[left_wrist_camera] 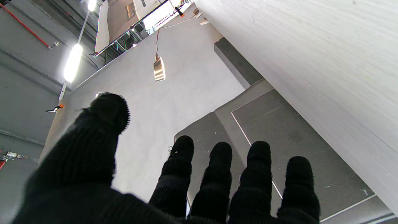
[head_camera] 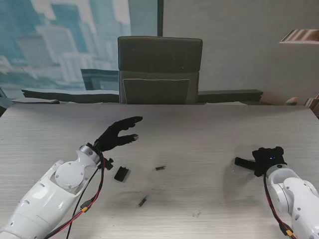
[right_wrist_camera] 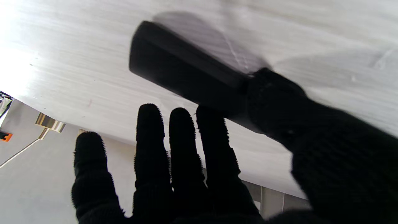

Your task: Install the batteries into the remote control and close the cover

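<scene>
The right hand [head_camera: 268,158] holds the remote [head_camera: 244,162] near the right edge of the bench [head_camera: 209,129]. In the right wrist view the thumb presses the remote [right_wrist_camera: 186,84] against the index finger, while the other fingers [right_wrist_camera: 149,137] stand straight and apart. The left hand [head_camera: 117,135] hovers over the left side of the bench, fingers [left_wrist_camera: 220,174] spread, holding nothing. The cover [head_camera: 121,173] lies just nearer to me than that hand. Two batteries [head_camera: 159,168] [head_camera: 143,201] lie toward the near edge, mid-bench, well apart from both hands. Judgement: the step in hand is securing the remote; no battery is fitted. The next move calls for the right hand to carry the remote in toward the middle of the bench.
</scene>
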